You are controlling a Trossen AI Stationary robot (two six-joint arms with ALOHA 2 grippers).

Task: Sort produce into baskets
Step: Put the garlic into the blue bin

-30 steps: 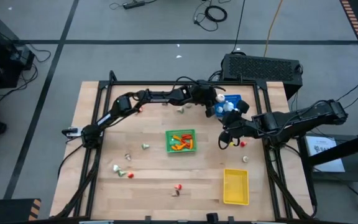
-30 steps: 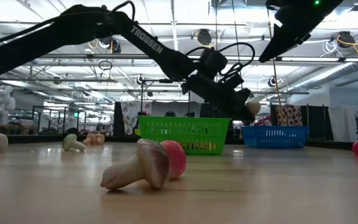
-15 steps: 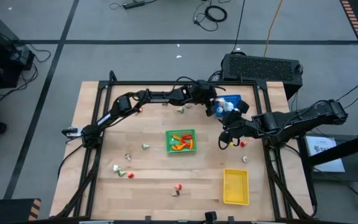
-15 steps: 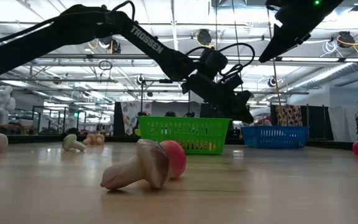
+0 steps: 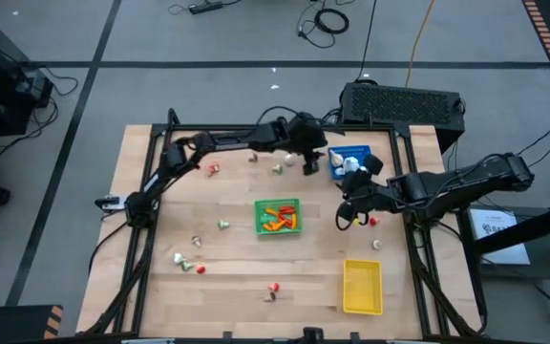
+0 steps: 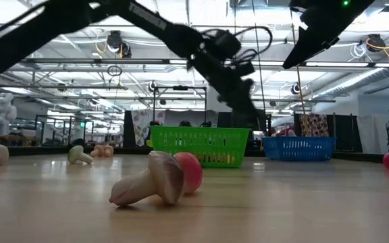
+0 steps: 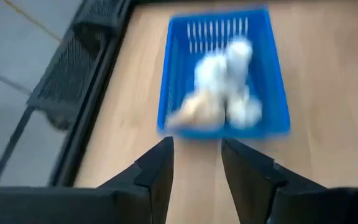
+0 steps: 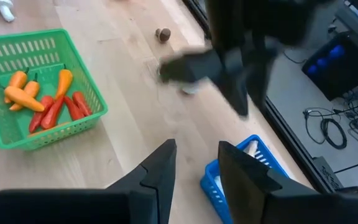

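blue basket [image 5: 352, 161]; long axis side-to-side | yellow basket [image 5: 362, 286]; front-to-back

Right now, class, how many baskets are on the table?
3: the blue basket at the far edge by the right arm, the green basket in the middle, and the yellow basket near the front right.

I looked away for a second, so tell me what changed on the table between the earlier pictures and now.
The left claw let go of a pale piece into the blue basket, then pulled back from it toward the table's middle, fingers apart and empty. The right claw, green basket, yellow basket and loose pieces stayed put.
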